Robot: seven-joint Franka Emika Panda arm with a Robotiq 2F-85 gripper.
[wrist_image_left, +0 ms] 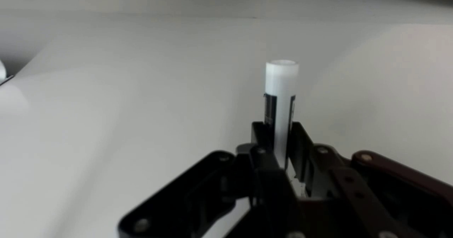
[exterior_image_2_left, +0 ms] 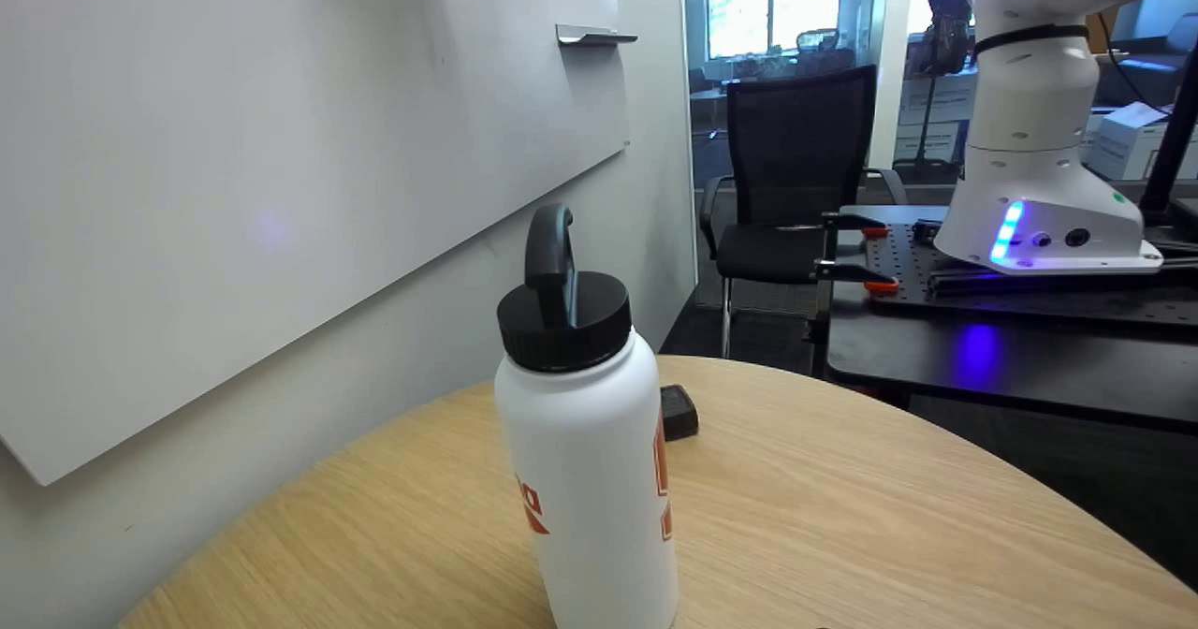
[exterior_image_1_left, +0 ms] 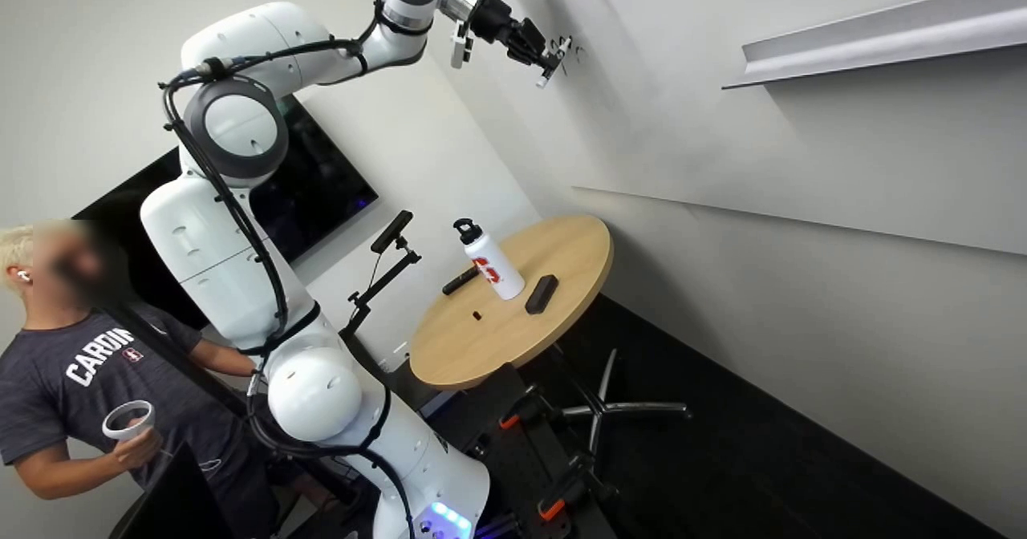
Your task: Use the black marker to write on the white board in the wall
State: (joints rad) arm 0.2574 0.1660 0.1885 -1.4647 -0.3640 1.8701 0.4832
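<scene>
The black marker (wrist_image_left: 281, 85) is a slim white stick with black label bands. My gripper (wrist_image_left: 278, 135) is shut around its middle in the wrist view, and its white end sticks out past the fingertips. In an exterior view the gripper (exterior_image_1_left: 550, 59) is high up close to the white board (exterior_image_1_left: 682, 138), with the marker's white end (exterior_image_1_left: 543, 82) showing below the fingers. The small black scribble (exterior_image_1_left: 579, 50) is right by the marker's upper end; I cannot tell if the tip touches the board. The board also shows in an exterior view (exterior_image_2_left: 281, 142), where the gripper is out of view.
A white ledge (exterior_image_1_left: 882, 38) juts from the board. Below stands a round wooden table (exterior_image_1_left: 449, 354) with a white bottle (exterior_image_1_left: 493, 266), a black block (exterior_image_1_left: 541, 294), a small black cap (exterior_image_1_left: 476, 315) and a dark bar (exterior_image_1_left: 460, 281). A person (exterior_image_1_left: 104, 378) sits behind the arm.
</scene>
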